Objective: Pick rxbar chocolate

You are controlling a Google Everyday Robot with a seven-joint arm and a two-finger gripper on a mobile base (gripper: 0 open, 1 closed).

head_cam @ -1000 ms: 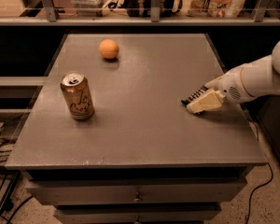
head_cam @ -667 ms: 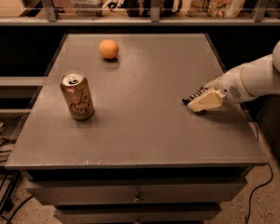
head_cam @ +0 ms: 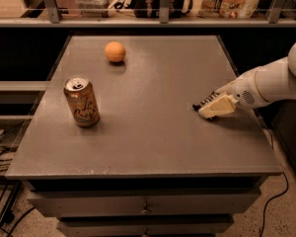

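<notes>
**A:** What differs from a second ago?

**B:** Hardly anything. On the grey worktop (head_cam: 148, 132) the white arm (head_cam: 271, 80) reaches in from 3 o'clock as before. The tan can (head_cam: 81, 102) and the orange ball (head_cam: 115, 52) have not moved. The claw (head_cam: 214, 106) sits low on the same spot.

**A:** And the rxbar chocolate (head_cam: 202, 101)?

**B:** It lies flat near the worktop's 3 o'clock edge. Its dark end pokes out at the claw's 10 o'clock side. The claw is shut, but whether it is clamped on the bar, I cannot tell.

**A:** The surface and the room?

**B:** The can stands upright at 9 o'clock and the ball rests at 11 o'clock, both well apart from the claw. Drawers (head_cam: 143, 204) sit under the worktop. A railed shelf (head_cam: 163, 19) runs behind at 12 o'clock, and cables (head_cam: 0, 152) trail on the floor at 8 o'clock.
</notes>
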